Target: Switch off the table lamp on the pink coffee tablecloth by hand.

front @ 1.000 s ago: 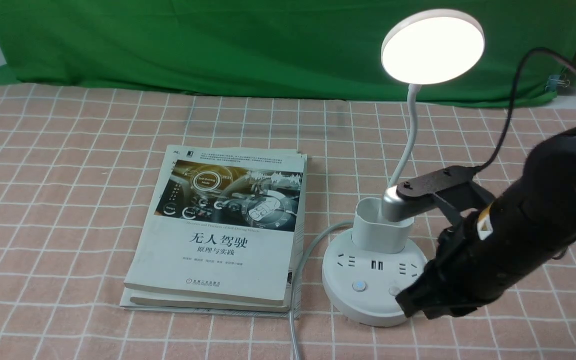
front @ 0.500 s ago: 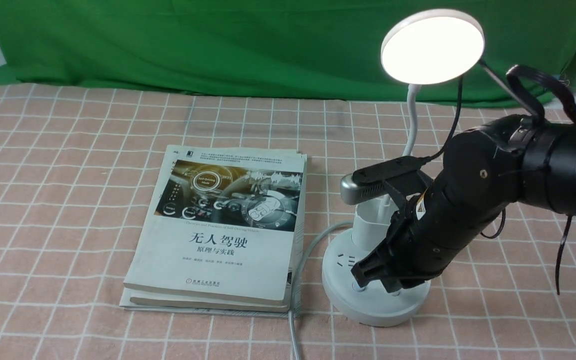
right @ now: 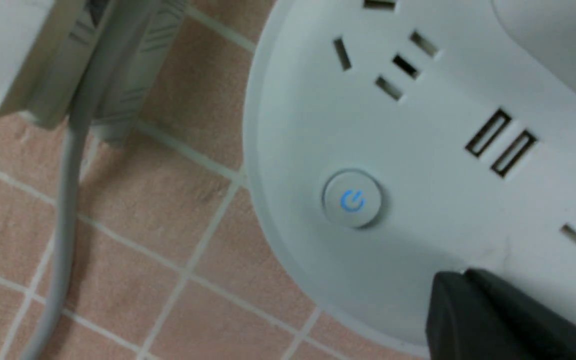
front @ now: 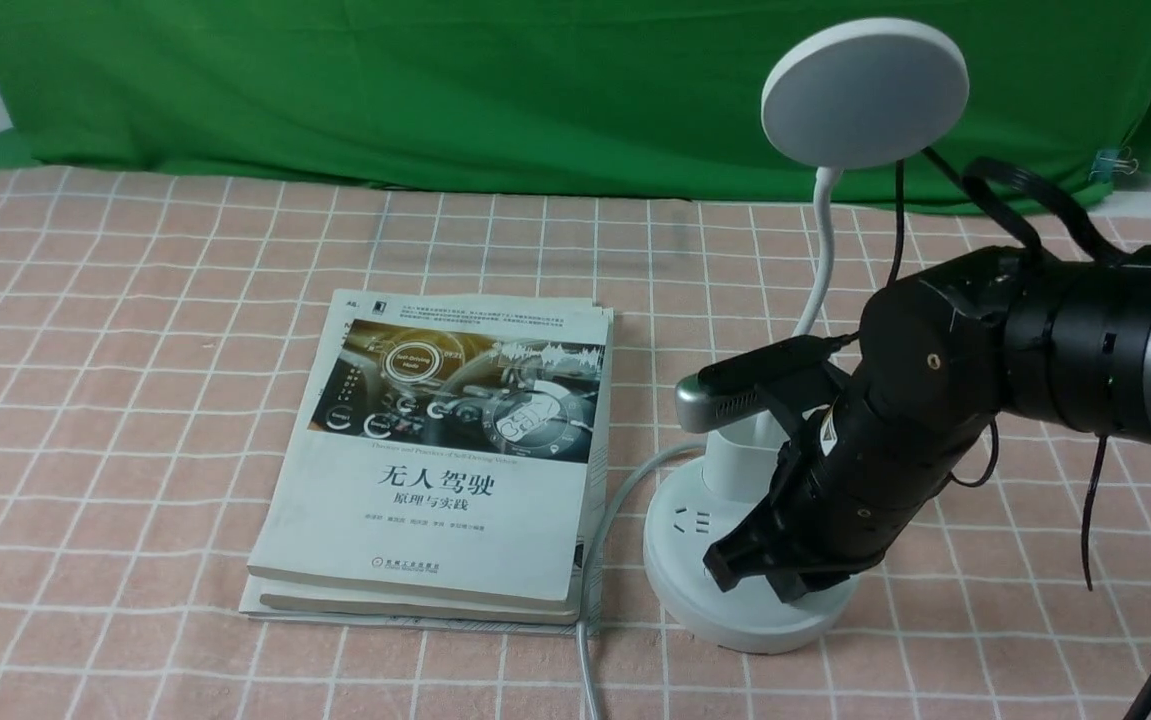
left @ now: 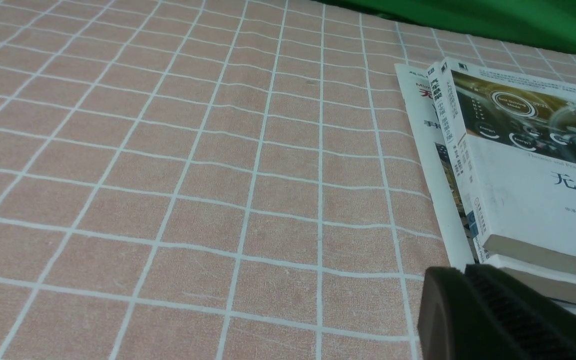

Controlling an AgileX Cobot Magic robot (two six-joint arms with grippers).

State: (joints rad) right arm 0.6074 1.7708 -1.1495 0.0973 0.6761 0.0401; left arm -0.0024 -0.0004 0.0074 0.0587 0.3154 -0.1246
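Your right hand (front: 732, 566) is pressed low against the front of the table lamp (front: 865, 95), its dark tip over the top of the round base (front: 680, 585), a touch lower than half a second ago. Its jaws are shut: the right wrist view catches both dark fingertips close together at the base's edge, near the round power button (right: 352, 200), whose blue symbol glows. Whether those tips touch the plastic is unclear. The grey camera bar (front: 725, 400) juts out above the hand, in front of the lamp's small cup holder (front: 735, 455). The big change: the disc head, bright a moment ago, is now a dull grey-white. The lamp stands where it was, to the right on the pink coffee tablecloth (front: 135, 350), its grey cord (front: 590, 600) running forward beside the book (front: 445, 470), which lies just left of the base on a second book. Your left hand (left: 493, 320) sits low over the surface near the books' corner, its jaws shut. The green cloth (front: 435, 90) hangs behind.
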